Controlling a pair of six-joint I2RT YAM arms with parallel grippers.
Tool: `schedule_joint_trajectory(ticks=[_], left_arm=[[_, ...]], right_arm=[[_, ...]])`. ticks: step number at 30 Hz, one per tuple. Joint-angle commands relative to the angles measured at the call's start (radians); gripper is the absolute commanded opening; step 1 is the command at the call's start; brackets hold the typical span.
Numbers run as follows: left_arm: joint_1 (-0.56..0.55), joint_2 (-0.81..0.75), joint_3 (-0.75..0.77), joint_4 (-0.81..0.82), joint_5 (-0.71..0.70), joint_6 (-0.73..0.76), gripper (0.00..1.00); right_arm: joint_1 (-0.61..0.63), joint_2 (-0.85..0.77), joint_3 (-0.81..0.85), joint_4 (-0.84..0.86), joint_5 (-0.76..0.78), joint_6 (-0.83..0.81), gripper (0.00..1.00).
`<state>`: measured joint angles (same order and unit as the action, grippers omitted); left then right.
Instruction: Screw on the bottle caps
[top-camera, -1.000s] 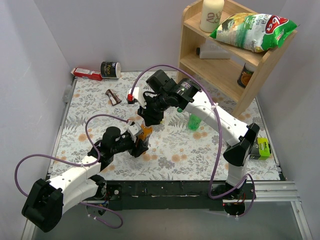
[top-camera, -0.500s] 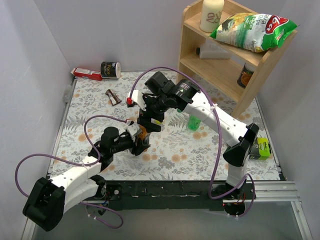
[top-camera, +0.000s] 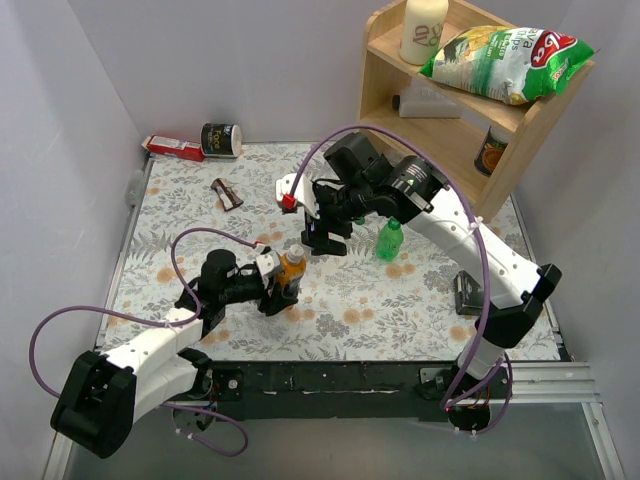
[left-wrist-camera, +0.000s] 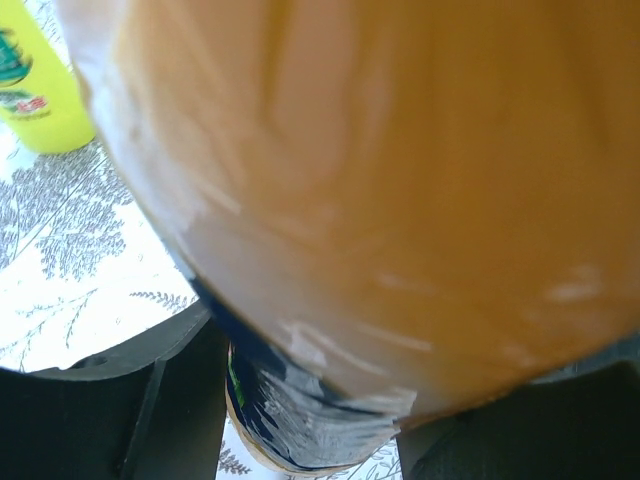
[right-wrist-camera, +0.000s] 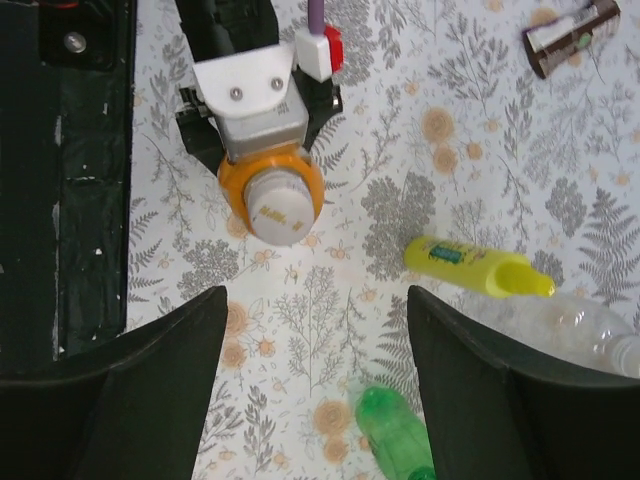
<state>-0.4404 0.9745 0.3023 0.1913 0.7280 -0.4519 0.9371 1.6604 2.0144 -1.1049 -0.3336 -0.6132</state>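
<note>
The orange bottle (white cap on) is clamped in the left gripper. The right gripper is spread wide, empty.

Left wrist view: the orange bottle swamps the frame, one soft blur, cut off at the top and right edges. The yellow bottle is clipped at the corner. From the right wrist, the clear bottle runs off the right edge and the green bottle off the bottom. From above, the left hand shows black fingers around the orange bottle.
</note>
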Motion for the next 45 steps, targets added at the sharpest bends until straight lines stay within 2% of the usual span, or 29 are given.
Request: schedule_joint_trajectory(ticks=[1,5,10,14,21,28,38,45], left_arm=[[0.003,0.001,0.06,-0.105,0.083,0.184,0.0],[0.0,0.006,0.084,-0.167,0.09,0.251,0.0],[-0.001,0.01,0.096,-0.179,0.102,0.251,0.0],[-0.001,0.02,0.107,-0.179,0.111,0.246,0.0],[-0.001,0.035,0.12,-0.174,0.126,0.243,0.0],[-0.001,0.038,0.116,-0.174,0.133,0.249,0.0],[-0.001,0.053,0.118,-0.176,0.139,0.254,0.0],[-0.001,0.061,0.124,-0.173,0.139,0.256,0.0]], right_arm=[[0.002,0.091,0.138,-0.154,-0.142,-0.146,0.76],[0.011,0.115,0.146,-0.174,-0.174,-0.207,0.74],[0.042,0.072,0.069,-0.168,-0.168,-0.322,0.75],[0.06,0.058,0.043,-0.167,-0.151,-0.349,0.75],[0.08,0.048,-0.009,-0.104,-0.107,-0.355,0.67],[0.083,0.059,0.001,-0.084,-0.081,-0.349,0.54],[0.091,0.032,-0.013,-0.029,-0.035,-0.365,0.57],[0.097,0.041,-0.008,-0.068,-0.079,-0.382,0.49]])
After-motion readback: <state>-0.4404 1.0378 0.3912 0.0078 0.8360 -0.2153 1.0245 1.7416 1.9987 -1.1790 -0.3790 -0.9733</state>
